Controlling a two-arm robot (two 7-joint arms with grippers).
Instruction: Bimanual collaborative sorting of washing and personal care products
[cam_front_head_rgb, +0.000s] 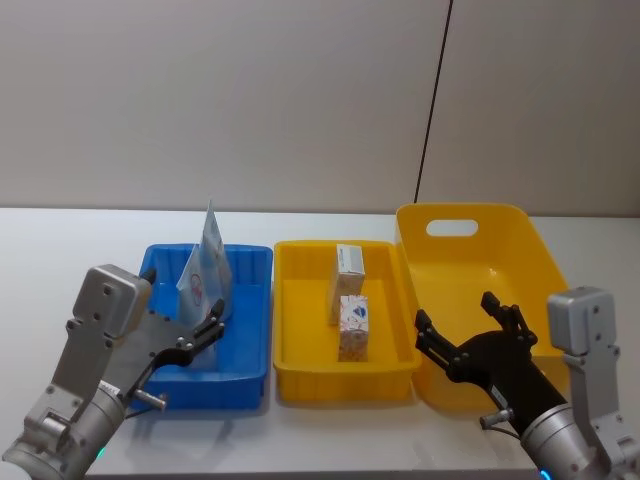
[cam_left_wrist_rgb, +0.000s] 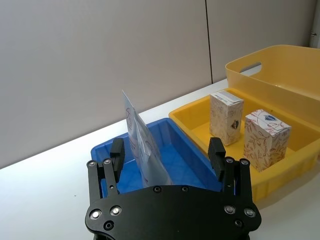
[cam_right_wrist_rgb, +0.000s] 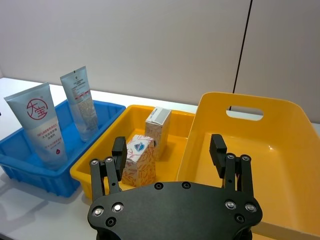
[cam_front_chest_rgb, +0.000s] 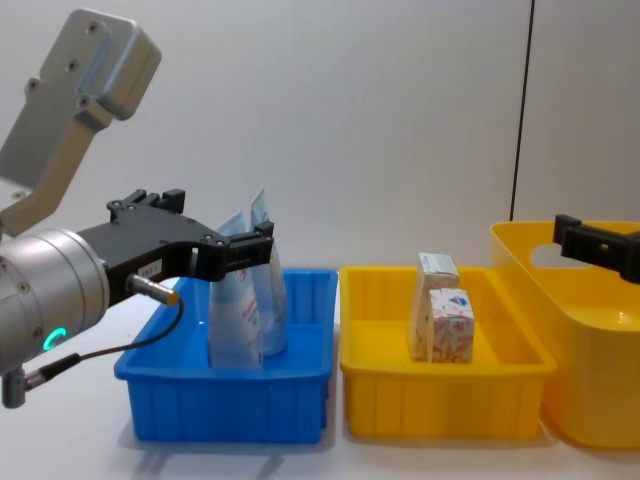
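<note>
Left claw (cam_front_head_rgb: 205, 335) wide | right claw (cam_front_head_rgb: 470, 330) wide | pale tubes (cam_right_wrist_rgb: 37, 122) upright, apparently red-printed

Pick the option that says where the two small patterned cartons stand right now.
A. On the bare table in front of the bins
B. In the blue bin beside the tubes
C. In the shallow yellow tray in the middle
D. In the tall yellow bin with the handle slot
C: both patterned cartons stand upright in the shallow yellow tray, between the blue bin holding the tubes and the tall yellow bin.
</note>
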